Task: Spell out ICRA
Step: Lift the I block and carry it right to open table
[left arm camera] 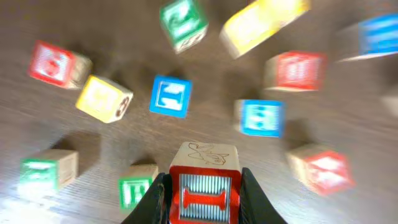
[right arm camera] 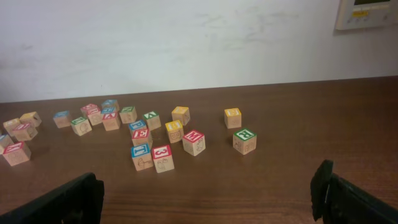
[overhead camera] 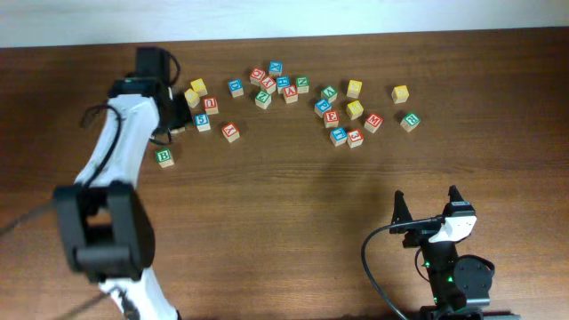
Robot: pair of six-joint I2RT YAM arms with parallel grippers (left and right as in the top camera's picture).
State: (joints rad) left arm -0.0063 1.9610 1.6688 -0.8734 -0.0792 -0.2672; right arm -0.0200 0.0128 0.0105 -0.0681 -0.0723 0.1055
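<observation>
My left gripper [left arm camera: 204, 196] is shut on the wooden cube with the red I [left arm camera: 205, 186] and holds it above the table; the view is blurred. In the overhead view the left gripper [overhead camera: 178, 114] is at the left end of the scattered cubes, and the I cube is hidden under it. The green R cube [overhead camera: 410, 121] lies at the far right of the scatter and also shows in the right wrist view [right arm camera: 244, 140]. A yellow cube [overhead camera: 400, 93] lies just behind it; its letter is unreadable. I cannot pick out the red A. My right gripper [overhead camera: 428, 206] is open and empty near the front edge.
Many other letter cubes lie scattered across the back of the table, in a left cluster [overhead camera: 211, 105], a middle cluster [overhead camera: 284, 84] and a right cluster [overhead camera: 332, 117]. A green B cube [overhead camera: 164, 157] lies apart at the left. Bare wood [overhead camera: 293, 204] lies in front of the cubes.
</observation>
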